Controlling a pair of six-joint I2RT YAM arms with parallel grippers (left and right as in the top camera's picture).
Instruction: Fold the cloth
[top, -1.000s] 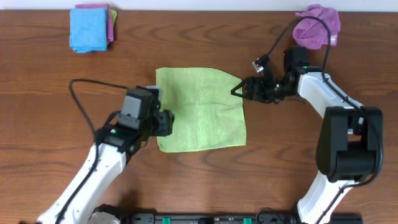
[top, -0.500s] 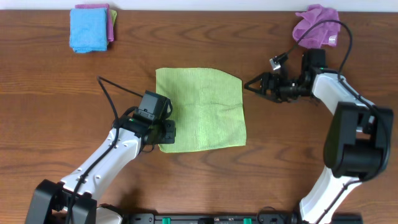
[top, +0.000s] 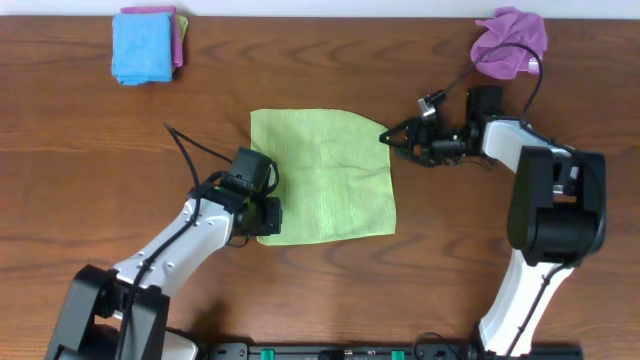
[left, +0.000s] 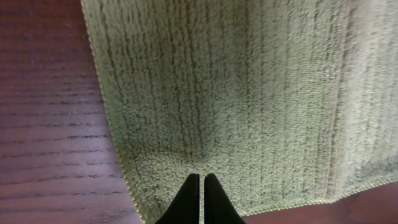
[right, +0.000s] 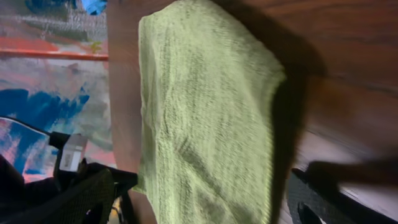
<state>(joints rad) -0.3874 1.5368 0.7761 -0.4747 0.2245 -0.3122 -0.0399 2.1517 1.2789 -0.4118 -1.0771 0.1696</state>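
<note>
The light green cloth (top: 325, 175) lies flat and unfolded in the middle of the wooden table (top: 80, 170). My left gripper (top: 268, 214) sits at its near left corner. In the left wrist view its black fingers (left: 202, 182) are shut together, pinching the cloth (left: 236, 93) just inside that corner. My right gripper (top: 388, 138) is open at the cloth's far right corner, turned on its side. In the right wrist view the cloth (right: 205, 112) stretches away between the wide-apart jaws (right: 205, 208), with one dark finger (right: 317, 196) low beside the cloth's edge.
A folded blue cloth (top: 143, 47) on a pink one (top: 179, 38) lies at the far left. A crumpled purple cloth (top: 510, 40) sits at the far right, behind my right arm. Black cables loop above both arms.
My left gripper has moved onto the cloth's near left corner and closed there. My right gripper pulled back to the right, then returned to the far right corner, still open.
</note>
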